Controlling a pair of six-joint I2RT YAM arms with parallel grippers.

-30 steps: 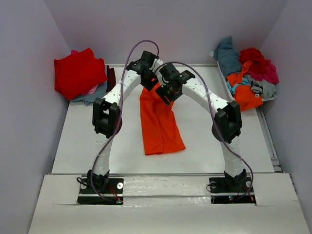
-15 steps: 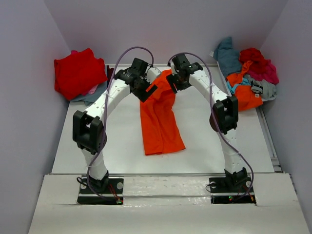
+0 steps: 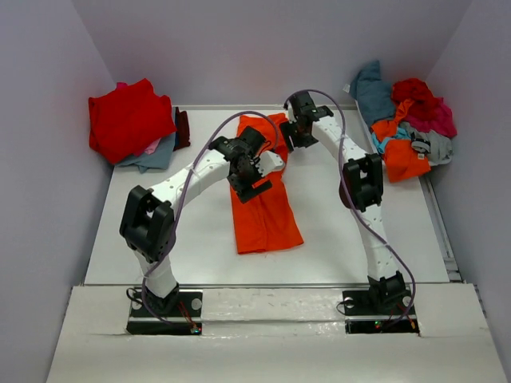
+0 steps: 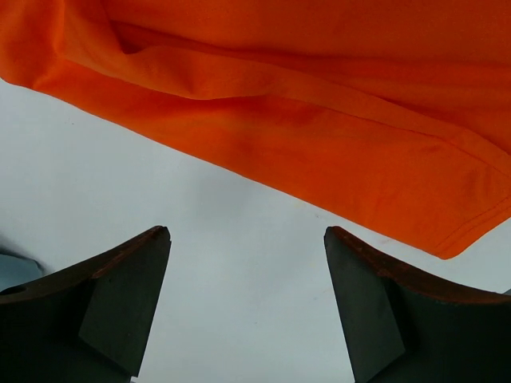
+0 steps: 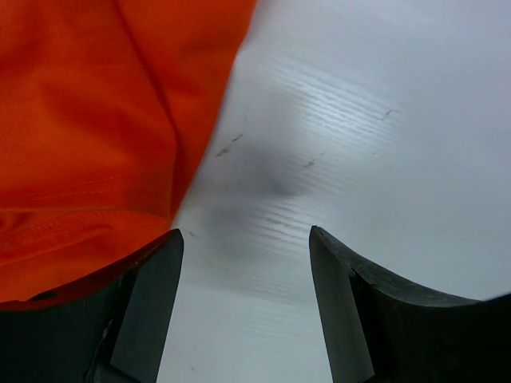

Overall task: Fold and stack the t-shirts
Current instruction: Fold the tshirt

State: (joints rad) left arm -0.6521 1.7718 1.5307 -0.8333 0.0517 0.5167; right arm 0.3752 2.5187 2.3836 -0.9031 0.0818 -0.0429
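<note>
The orange shirt (image 3: 259, 199) is lying in the middle of the table (image 3: 192, 223) as a long narrow strip, its far end near the back edge and its near end spreading a little crooked. The left gripper (image 3: 257, 190) is hanging just over the strip's left edge, about halfway along. Its jaws are standing wide with only bare table between them, and the cloth edge is passing just beyond the tips. The right gripper (image 3: 286, 144) is hovering at the far right corner, jaws also apart and holding nothing, with one finger over the hem and the other over the table.

I think the main danger is coming from the layers. If a jaw is catching only the top layer, lifting is going to open the lengthwise fold. If the left gripper is closing where it is now, it is probably pinching air. Uneven pulling by the two arms could twist the strip further. The red stack (image 3: 128, 120) at the far left and the loose pile (image 3: 407, 128) at the far right are sitting well apart from this work.
</note>
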